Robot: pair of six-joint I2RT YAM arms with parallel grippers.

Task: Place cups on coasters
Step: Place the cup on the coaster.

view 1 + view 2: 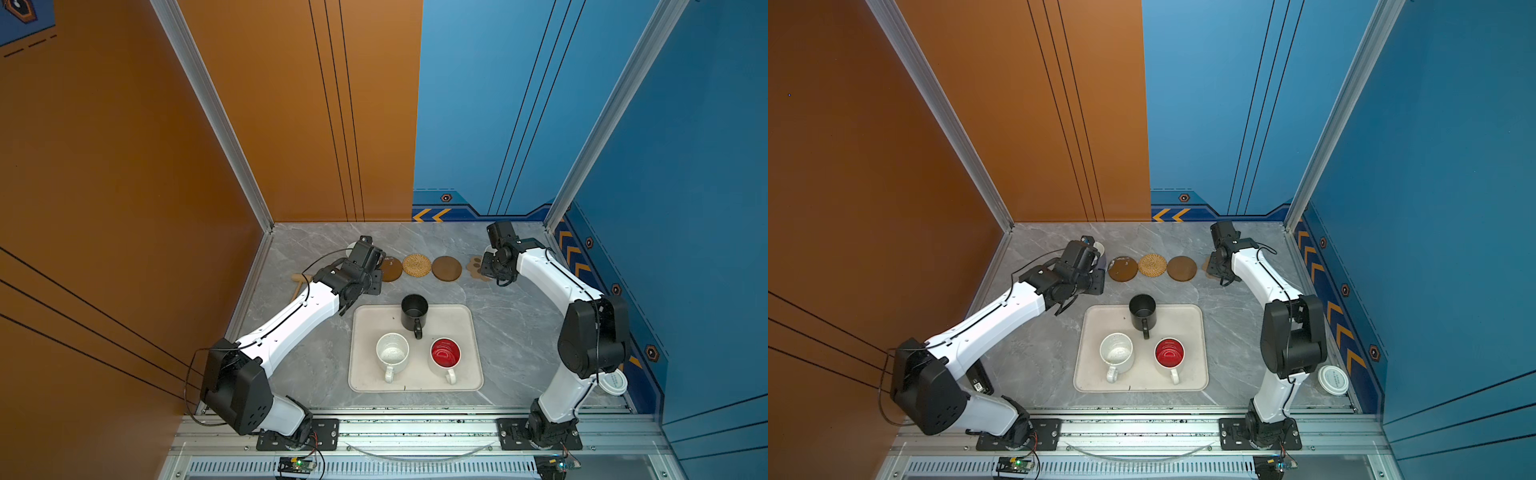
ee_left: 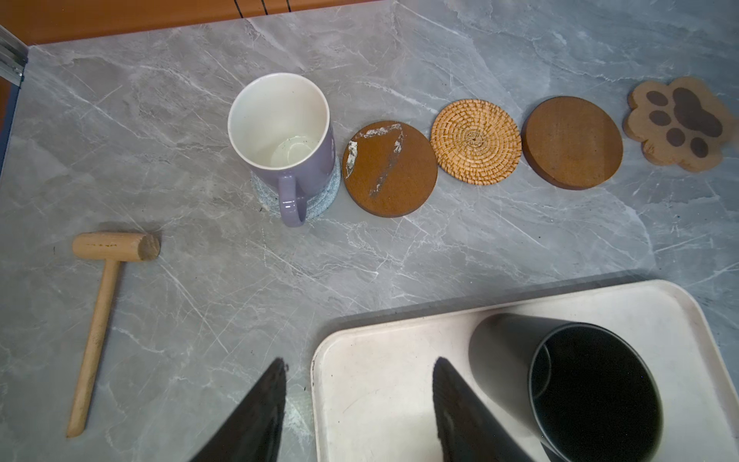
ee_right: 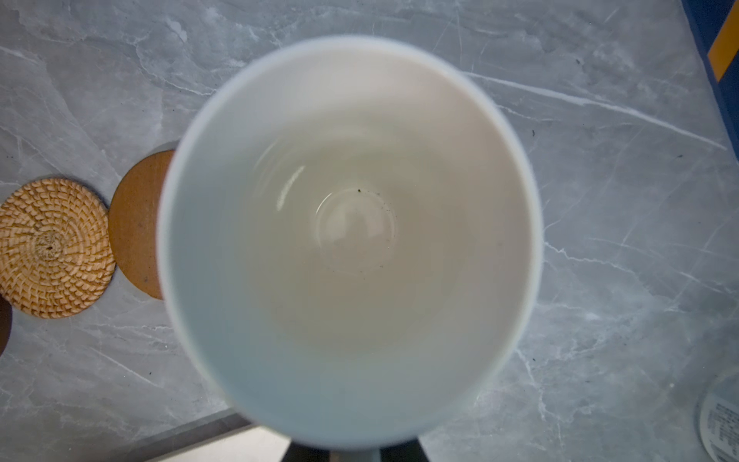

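Note:
A lavender cup [image 2: 280, 132] stands on the grey-white woven coaster [image 2: 324, 192]. Beside it lie in a row a glossy brown coaster [image 2: 390, 170], a rattan coaster [image 2: 476, 142], a plain brown coaster [image 2: 572, 142] and a paw-shaped coaster [image 2: 680, 124]. My left gripper [image 2: 360, 362] hangs open and empty over the tray's corner, near the black cup [image 2: 592, 392]. My right gripper [image 3: 354, 454] is shut on the handle of a cream-white cup [image 3: 352, 240] by the paw coaster [image 1: 476, 266]; whether they touch is hidden. A speckled cup [image 1: 392, 353] and a red-lined cup [image 1: 445, 353] stand on the tray.
The cream tray [image 1: 469, 374] lies mid-table in front of the coaster row. A wooden mallet [image 2: 100, 312] lies at the left near the wall. A white-lidded jar [image 1: 613, 382] stands at the right edge behind the right arm.

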